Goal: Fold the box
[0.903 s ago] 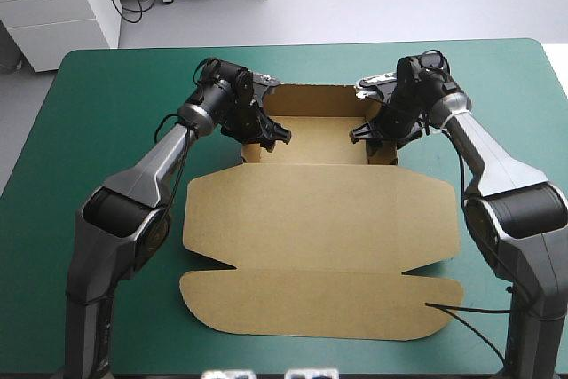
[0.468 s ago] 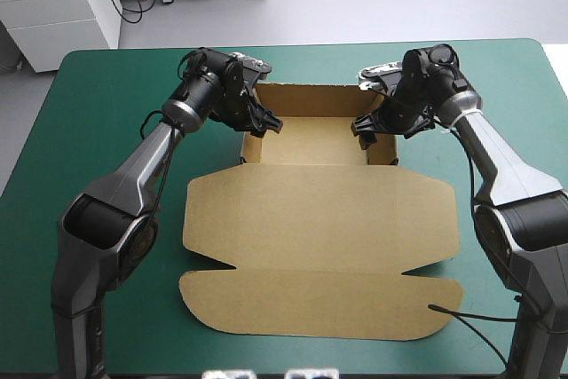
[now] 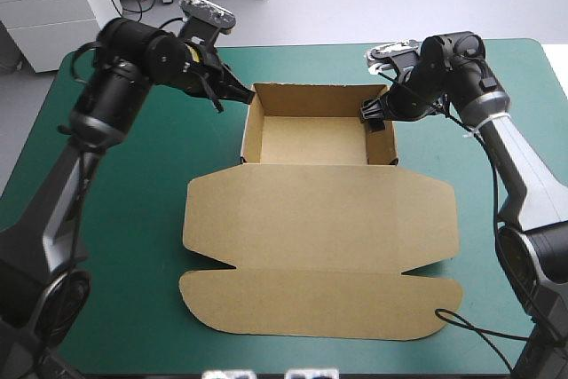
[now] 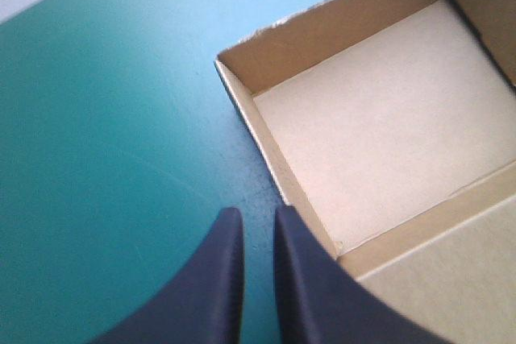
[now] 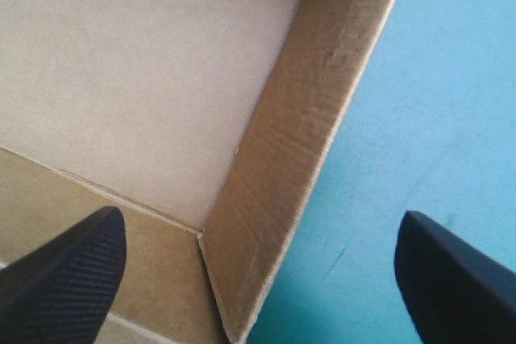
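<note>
- High view: the brown box point(image 3: 319, 219) lies at the frame's centre on the teal-green cover point(image 3: 115, 219). Its open tray, walls raised, sits in the upper middle, and the lid is spread flat toward the bottom edge. The left gripper point(image 3: 235, 95) hangs in the upper left, just beside the tray's far-left corner. The right gripper point(image 3: 373, 117) is in the upper right, at the tray's right wall.
- Left wrist view: the left gripper point(image 4: 252, 213) is clenched, with only a sliver between its black fingers, grasping nothing. It hangs over the teal-green cover point(image 4: 105, 118), just outside the box point(image 4: 379, 118) at its left wall.
- Right wrist view: the right gripper point(image 5: 260, 217) is released, fingers spread wide. The right wall of the box point(image 5: 145, 62) runs between them, one finger over the inside, the other over the teal-green cover point(image 5: 435, 78).
</note>
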